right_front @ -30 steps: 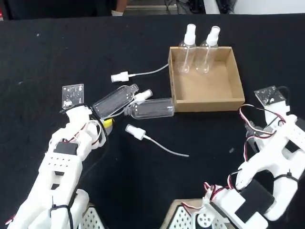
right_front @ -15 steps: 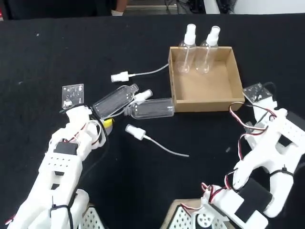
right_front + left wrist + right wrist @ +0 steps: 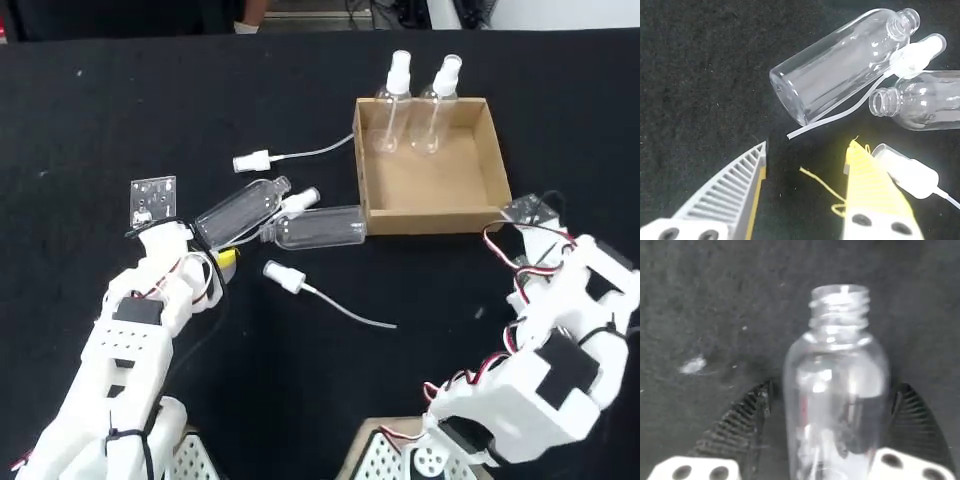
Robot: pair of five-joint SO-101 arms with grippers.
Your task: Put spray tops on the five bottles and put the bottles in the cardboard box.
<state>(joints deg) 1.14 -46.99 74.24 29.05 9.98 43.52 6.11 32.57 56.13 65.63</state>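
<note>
The right arm (image 3: 560, 340) has swung left and in toward the near right corner of the cardboard box (image 3: 430, 218), while the left arm has kept still; the right gripper (image 3: 832, 387) has its jaws open around the body of an uncapped bottle (image 3: 837, 365), neck pointing away from the wrist; the left gripper (image 3: 807, 145) hangs with its jaws spread over bare cloth, just near of two lying bottles (image 3: 240, 210), both without tops.

Two capped bottles (image 3: 392, 100) stand against the box's far wall; three spray tops lie loose left of the box, one (image 3: 300, 198) tucked between the lying bottles with its tube across them.

The bottle between the right jaws looks thin-walled and slick, so it may twist or slide in the pinch when a top is pressed on; dropped into the box as it is, it would go in uncapped; the arm passes close to the box corner, and a knock could shift the box and tip the upright pair; on the left, a round bottle may roll from closing jaws, or the crossing tube may be dragged along.
</note>
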